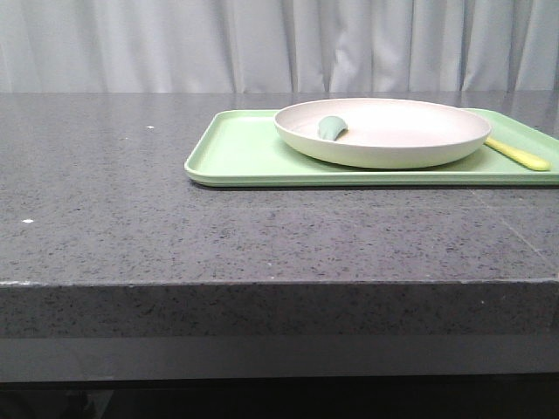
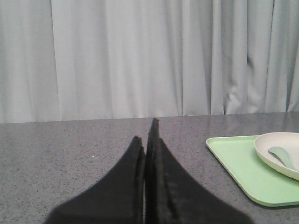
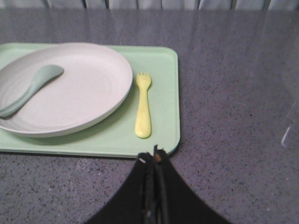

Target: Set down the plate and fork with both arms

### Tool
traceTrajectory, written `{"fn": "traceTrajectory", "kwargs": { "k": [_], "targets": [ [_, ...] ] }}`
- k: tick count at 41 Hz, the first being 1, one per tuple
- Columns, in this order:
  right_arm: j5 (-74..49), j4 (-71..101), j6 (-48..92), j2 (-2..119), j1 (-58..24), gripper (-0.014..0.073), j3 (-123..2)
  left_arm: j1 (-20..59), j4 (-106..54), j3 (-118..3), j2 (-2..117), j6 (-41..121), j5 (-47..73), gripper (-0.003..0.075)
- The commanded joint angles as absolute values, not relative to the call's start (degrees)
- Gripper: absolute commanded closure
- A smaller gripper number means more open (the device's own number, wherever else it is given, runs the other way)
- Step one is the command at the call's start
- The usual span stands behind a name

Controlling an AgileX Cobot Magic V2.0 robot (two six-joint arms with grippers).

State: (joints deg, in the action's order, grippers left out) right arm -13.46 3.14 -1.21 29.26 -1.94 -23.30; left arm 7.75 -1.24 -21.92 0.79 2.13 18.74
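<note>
while plate (image 3: 70, 88) and fork (image 3: 143, 105) lie on tray (image 3: 163, 93), both arms' fingers (image 2: 147, 140) (image 3: 154, 156) pressed together, empty.

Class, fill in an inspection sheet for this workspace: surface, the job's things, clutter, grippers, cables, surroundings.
Surface: dark speckled stone table, a few small white specks.
Job's things: cream plate on the light green tray; yellow fork lies flat on the tray beside the plate, at its right.
Clutter: dull-green spoon-like piece lying in the plate.
Grippers: left gripper and right gripper both have fingers closed, empty, over bare table.
Cables: nothing seen.
Surroundings: pale grey curtain behind the table.
</note>
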Motion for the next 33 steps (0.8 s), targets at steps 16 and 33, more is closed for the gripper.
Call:
{"fn": "traceTrajectory", "kwargs": {
  "k": [16,33],
  "targets": [
    [-7.0,2.9,-0.7,15.8,-1.5,0.0711,-19.5,8.2,-1.2,-23.4,1.6,1.7,14.5,0.0739],
    [-7.1,2.9,-0.7,15.8,-1.5,0.0711,-19.5,8.2,-1.3,-23.4,1.6,1.7,14.5,0.0739]
  ]
}}
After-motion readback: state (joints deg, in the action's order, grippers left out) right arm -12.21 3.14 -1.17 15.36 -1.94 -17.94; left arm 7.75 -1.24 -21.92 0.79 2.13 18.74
